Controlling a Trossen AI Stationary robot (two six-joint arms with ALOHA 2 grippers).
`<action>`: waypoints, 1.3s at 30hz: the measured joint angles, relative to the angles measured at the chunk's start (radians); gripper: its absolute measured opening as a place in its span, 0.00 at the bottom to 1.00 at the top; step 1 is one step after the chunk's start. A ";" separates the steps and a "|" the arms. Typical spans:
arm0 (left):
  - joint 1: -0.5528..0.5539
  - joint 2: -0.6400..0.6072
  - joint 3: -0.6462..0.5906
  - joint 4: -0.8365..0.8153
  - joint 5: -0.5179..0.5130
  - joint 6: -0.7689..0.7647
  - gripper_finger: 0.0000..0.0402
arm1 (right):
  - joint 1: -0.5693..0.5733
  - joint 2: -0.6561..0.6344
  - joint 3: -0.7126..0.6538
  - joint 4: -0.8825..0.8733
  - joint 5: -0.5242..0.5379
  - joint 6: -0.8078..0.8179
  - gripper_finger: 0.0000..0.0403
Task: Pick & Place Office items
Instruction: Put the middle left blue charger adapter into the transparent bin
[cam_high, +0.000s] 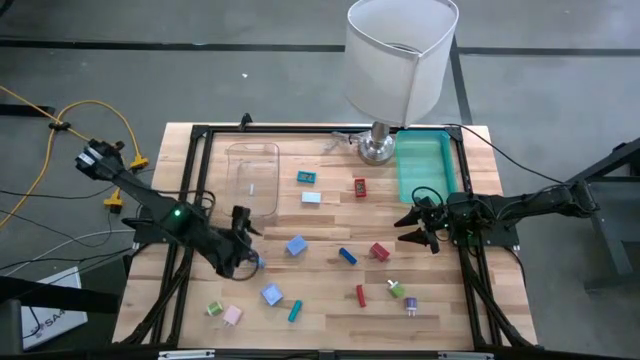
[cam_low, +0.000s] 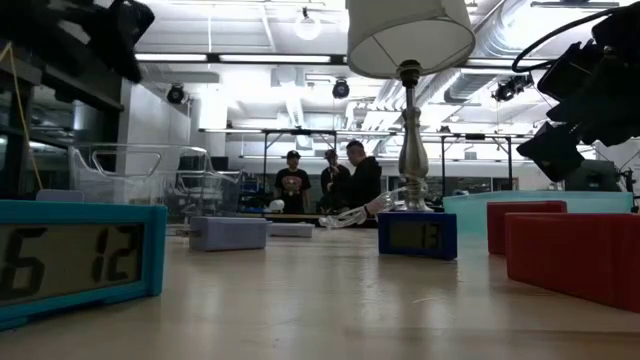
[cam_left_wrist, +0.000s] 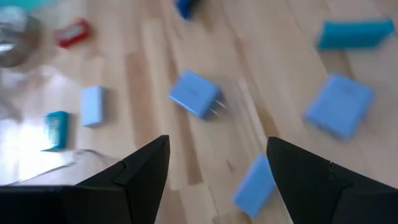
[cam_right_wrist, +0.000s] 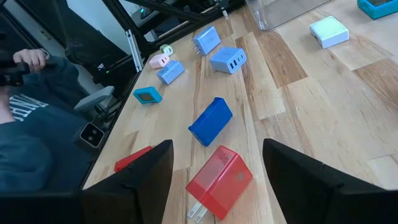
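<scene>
We see the left gripper (cam_high: 247, 252) spread wide and empty over a light blue block (cam_left_wrist: 255, 185), with another light blue block (cam_high: 296, 245) beside; the right gripper (cam_high: 418, 227), also wide and empty, faces a red block (cam_right_wrist: 219, 181) and a dark blue piece (cam_right_wrist: 210, 120)

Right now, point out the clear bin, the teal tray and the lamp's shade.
clear bin (cam_high: 252, 178), high view, on its see-through floor.
teal tray (cam_high: 424, 168), high view, on its bare floor.
lamp's shade (cam_high: 398, 50), high view, on the white outer wall.
</scene>
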 joint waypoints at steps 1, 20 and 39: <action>-0.002 0.012 0.000 -0.006 0.015 0.009 0.65 | 0.000 0.000 0.000 0.000 0.000 0.000 0.58; 0.183 0.098 0.001 -0.109 0.385 0.228 0.65 | 0.000 0.000 0.000 0.000 0.000 0.000 0.58; 0.185 0.339 0.001 -0.024 0.395 0.245 0.65 | 0.000 0.000 0.000 0.000 0.000 0.000 0.58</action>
